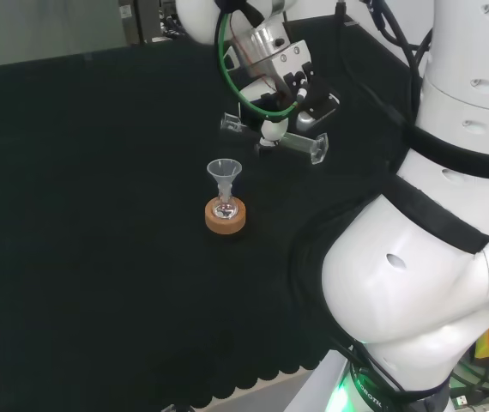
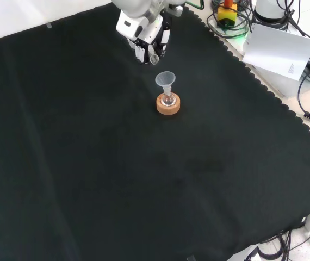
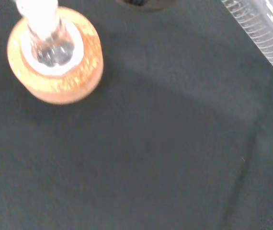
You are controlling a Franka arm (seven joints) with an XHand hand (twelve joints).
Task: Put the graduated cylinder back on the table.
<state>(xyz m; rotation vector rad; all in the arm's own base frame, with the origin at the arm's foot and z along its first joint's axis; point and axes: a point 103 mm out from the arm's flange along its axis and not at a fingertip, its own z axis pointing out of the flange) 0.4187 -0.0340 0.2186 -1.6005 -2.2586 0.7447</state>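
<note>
My hand (image 1: 280, 75) is over the far part of the cloth in the head view, its fingers curled round a clear graduated cylinder (image 1: 294, 142). The cylinder lies almost level in the grip, its foot toward the right of that view. From the front, the hand (image 2: 143, 31) is at the top of the cloth with the cylinder's end (image 2: 155, 53) poking out below it. The wrist view shows the cylinder's marked wall (image 3: 263, 33) close by. The cylinder is clear of the cloth.
A small flask with a clear funnel (image 1: 225, 172) in its neck stands on a cork ring (image 1: 226, 218), just in front of the hand; funnel (image 2: 165, 80), ring (image 2: 168, 105), ring (image 3: 55, 62). The cloth's scalloped edge (image 2: 264, 89) runs at the front view's right, cables beyond.
</note>
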